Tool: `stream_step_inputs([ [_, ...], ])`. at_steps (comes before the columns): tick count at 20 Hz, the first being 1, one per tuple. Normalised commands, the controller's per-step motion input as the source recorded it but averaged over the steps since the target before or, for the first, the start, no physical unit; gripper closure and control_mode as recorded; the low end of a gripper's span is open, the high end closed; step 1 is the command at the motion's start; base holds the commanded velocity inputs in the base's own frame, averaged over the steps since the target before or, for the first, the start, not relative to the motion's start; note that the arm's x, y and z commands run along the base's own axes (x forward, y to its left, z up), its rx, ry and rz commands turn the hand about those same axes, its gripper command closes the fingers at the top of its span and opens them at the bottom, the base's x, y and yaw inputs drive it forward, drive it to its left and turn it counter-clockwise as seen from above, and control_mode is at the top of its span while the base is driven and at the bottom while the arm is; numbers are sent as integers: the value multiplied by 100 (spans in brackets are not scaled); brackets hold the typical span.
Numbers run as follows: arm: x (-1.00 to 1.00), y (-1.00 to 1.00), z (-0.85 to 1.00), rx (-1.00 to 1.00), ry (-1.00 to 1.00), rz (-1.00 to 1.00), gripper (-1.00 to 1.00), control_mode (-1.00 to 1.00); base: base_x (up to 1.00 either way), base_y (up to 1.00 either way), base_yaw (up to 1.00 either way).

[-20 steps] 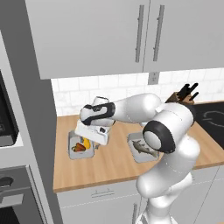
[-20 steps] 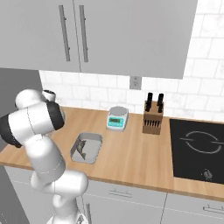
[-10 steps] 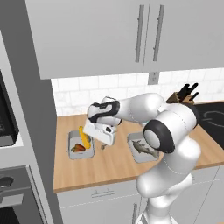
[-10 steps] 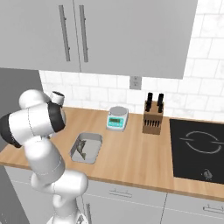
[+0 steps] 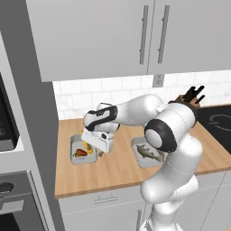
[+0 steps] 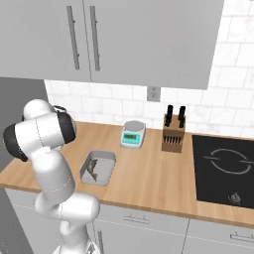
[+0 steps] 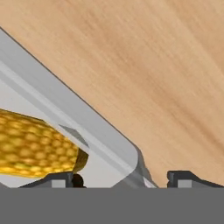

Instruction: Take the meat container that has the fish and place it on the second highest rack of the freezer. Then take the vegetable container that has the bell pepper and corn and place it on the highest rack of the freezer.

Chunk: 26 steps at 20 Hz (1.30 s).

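The vegetable container [image 5: 76,159] lies at the left of the counter, holding the red-orange bell pepper [image 5: 80,153] and the yellow corn [image 7: 35,144]. My gripper [image 5: 100,152] is low at this tray's right edge and stands open. In the hand view the tray's clear rim [image 7: 109,144] runs between the two fingertips [image 7: 61,178], corn on one side and bare wood on the other. The meat container [image 5: 146,153] with the grey-brown fish [image 6: 93,171] lies to the right, apart from the gripper. The freezer and its racks are out of view.
A knife block [image 6: 173,136] and a small kitchen scale [image 6: 133,135] stand by the tiled back wall. A black cooktop [image 6: 223,166] takes the counter's right end. White wall cupboards [image 5: 113,31] hang overhead. A tall grey oven column [image 5: 18,135] borders the counter's left.
The hand has shifted from above the vegetable tray toward its right edge and sunk lower. Both trays stay where they were.
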Motion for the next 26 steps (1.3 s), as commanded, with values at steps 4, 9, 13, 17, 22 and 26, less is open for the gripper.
stream_step_inputs([
  [4, -2, 0, -60, -3, 16, -1, -100, -100, 0, 0, 0],
  [9, -72, -37, -98, -1, 4, 1, -100, -100, 0, 0, 0],
  [13, -65, -54, -99, 0, 0, 4, -100, -100, 0, 0, 0],
  [17, -53, -10, -100, 0, -1, 4, -100, -100, 0, 0, 0],
  [22, -65, 0, -100, 0, -5, 5, 100, -100, 0, 0, 0],
  [26, -84, -14, -100, 0, -6, 6, 100, -100, 0, 0, 0],
])
